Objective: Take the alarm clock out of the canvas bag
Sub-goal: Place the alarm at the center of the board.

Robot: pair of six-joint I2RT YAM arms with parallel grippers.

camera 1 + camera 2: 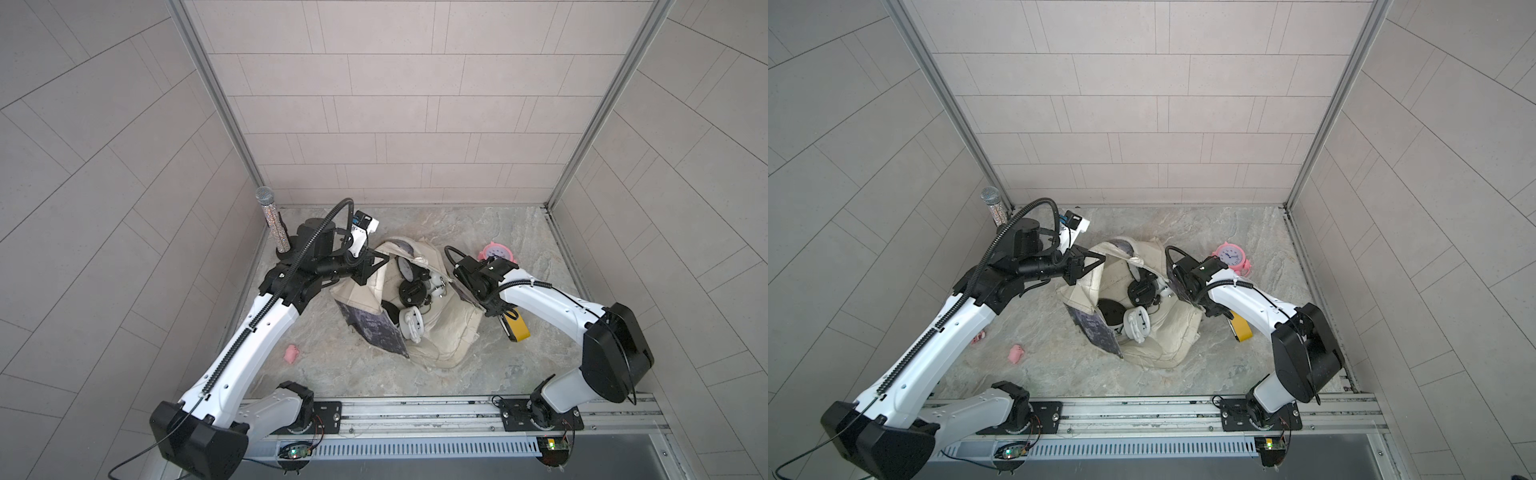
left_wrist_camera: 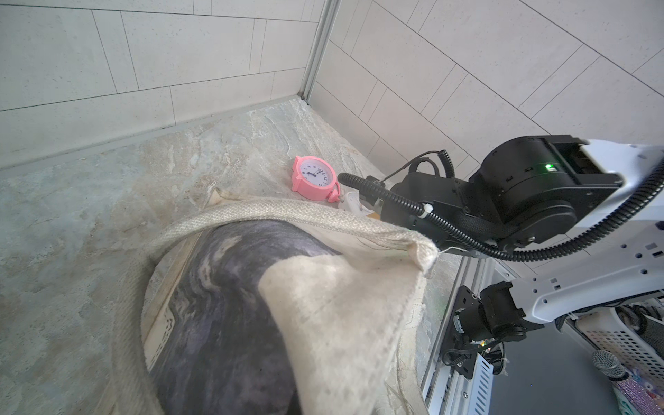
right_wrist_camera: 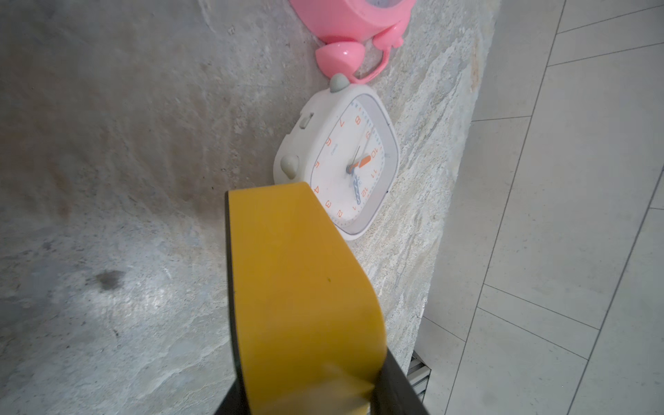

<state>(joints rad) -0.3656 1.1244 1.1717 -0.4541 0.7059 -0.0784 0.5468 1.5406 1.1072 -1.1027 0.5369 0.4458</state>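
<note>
**A:** Where does the bag lie, and what does it hold?

**B:** The bag (image 1: 453,332) lies crumpled at mid-bench (image 1: 519,232) with its mouth open upward. A black clock (image 1: 409,291) shows inside it, back up, among other dark and white pieces that I cannot name.

**A:** And the left fingers?

**B:** The left fingers (image 1: 369,270) are closed on the bag's rim, on the side toward the left edge. They hold the cloth lifted. In the left wrist view the canvas and its grey-purple print fill the foreground.

**A:** The right fingers?

**B:** The right fingers (image 3: 399,391) grip a yellow item (image 1: 518,329) with a black face, just off the bag toward the right edge. Whether it touches the bench I cannot tell.

**A:** What is already outside the bag?

**B:** A pink clock (image 1: 498,251) stands toward the right edge, on the far side of the right arm. A white clock (image 3: 352,161) lies tilted just beside it, between it and the yellow item.

**A:** Anything else?

**B:** A mic (image 1: 268,224) stands upright in the far left corner. A pink scrap (image 1: 291,353) lies near the left edge.
</note>
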